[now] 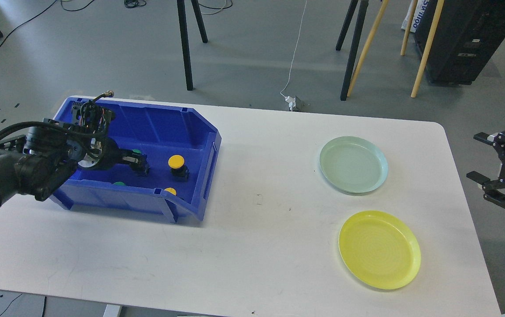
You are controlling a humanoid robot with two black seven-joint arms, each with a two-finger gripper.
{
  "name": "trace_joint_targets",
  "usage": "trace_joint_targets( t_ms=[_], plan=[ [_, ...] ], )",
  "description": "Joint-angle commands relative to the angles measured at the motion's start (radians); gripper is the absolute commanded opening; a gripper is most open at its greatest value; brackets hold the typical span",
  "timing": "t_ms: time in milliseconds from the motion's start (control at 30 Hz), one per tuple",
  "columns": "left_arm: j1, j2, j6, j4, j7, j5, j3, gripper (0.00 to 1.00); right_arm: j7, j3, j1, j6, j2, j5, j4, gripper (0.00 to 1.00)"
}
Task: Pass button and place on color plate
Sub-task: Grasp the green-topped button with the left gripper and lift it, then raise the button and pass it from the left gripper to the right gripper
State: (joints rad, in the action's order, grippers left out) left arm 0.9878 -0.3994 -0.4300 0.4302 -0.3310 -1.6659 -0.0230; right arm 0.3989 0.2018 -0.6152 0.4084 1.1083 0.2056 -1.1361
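Note:
A blue bin (210,145) stands at the table's left. Inside it are a yellow button (176,161) on a black base, a green button (136,152), and a second yellow button (170,191) and a second green button (119,183) half hidden behind the front wall. My left gripper (141,166) is down inside the bin, its dark fingers right at the first green button; I cannot tell whether they grip it. My right gripper (475,155) is open and empty, off the table's right edge. A pale green plate (353,164) and a yellow plate (379,249) lie at the right.
The white table (252,229) is bare between the bin and the plates. Black tripod legs (185,48), wooden poles and a black cabinet stand on the floor behind the table.

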Motion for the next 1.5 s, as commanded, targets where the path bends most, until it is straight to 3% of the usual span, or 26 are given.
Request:
trace_joint_targets(
  t_ms=[0,234,534,701,835,968,1269,1469],
  plan=[
    [-0.004,-0.001,0.011,0.002,-0.003,0.006,0.0,0.29,0.0,0.001,0.0,-0.003,-0.001,0.003,0.001,0.98],
    [0.038,-0.071,-0.001,0.053,-0.042,0.012,-0.005,0.29,0.0,0.008,0.0,-0.022,-0.031,0.003,0.013,0.98],
    [0.078,-0.327,-0.05,0.341,-0.046,0.031,-0.032,0.3,0.0,0.027,-0.008,-0.068,-0.102,0.003,0.015,0.98],
    [0.115,-0.397,-0.059,0.458,-0.046,0.194,-0.159,0.31,0.02,0.09,-0.009,-0.086,-0.133,0.003,0.016,0.98],
    [0.178,-0.363,-0.059,0.473,-0.036,0.323,-0.267,0.31,0.069,0.142,-0.015,-0.085,-0.142,0.003,0.01,0.98],
    [0.209,-0.297,-0.059,0.469,-0.028,0.487,-0.337,0.31,0.066,0.163,-0.041,-0.085,-0.16,0.001,-0.002,0.98],
    [0.25,-0.093,-0.059,0.455,-0.028,0.816,-0.336,0.32,0.067,0.286,-0.064,-0.091,-0.229,-0.003,-0.036,0.98],
    [0.262,0.089,-0.059,0.354,-0.026,0.888,-0.339,0.32,0.063,0.349,-0.066,-0.134,-0.272,-0.003,-0.157,0.98]
  ],
)
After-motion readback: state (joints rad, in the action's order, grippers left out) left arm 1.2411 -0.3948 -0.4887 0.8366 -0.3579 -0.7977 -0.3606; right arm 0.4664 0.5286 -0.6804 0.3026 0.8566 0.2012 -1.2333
